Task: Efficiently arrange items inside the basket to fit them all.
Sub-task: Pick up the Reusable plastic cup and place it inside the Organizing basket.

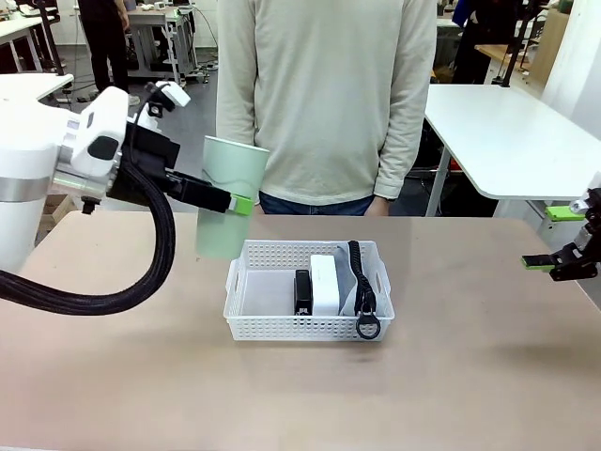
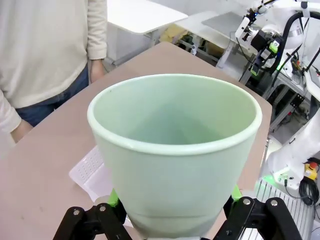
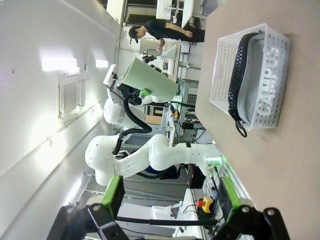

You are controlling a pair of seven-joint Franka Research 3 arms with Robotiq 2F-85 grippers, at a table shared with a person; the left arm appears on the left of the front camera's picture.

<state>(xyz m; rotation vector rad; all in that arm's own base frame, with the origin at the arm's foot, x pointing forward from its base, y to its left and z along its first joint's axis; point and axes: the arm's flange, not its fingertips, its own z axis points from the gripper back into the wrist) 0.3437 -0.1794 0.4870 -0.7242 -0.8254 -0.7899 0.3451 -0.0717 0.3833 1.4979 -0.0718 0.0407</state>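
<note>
Robotics lab: white worktables [image 1: 507,141], equipment benches [image 1: 155,38] behind, white walls, ceiling vent [image 3: 67,97].

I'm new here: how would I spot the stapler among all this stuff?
Start at the white basket in the middle of the brown table. Its left part is bare; the contents sit toward the right. The black stapler is the leftmost of them, a small dark block right beside the white box, unlike the grey pouch with its black strap at the right end.
</note>
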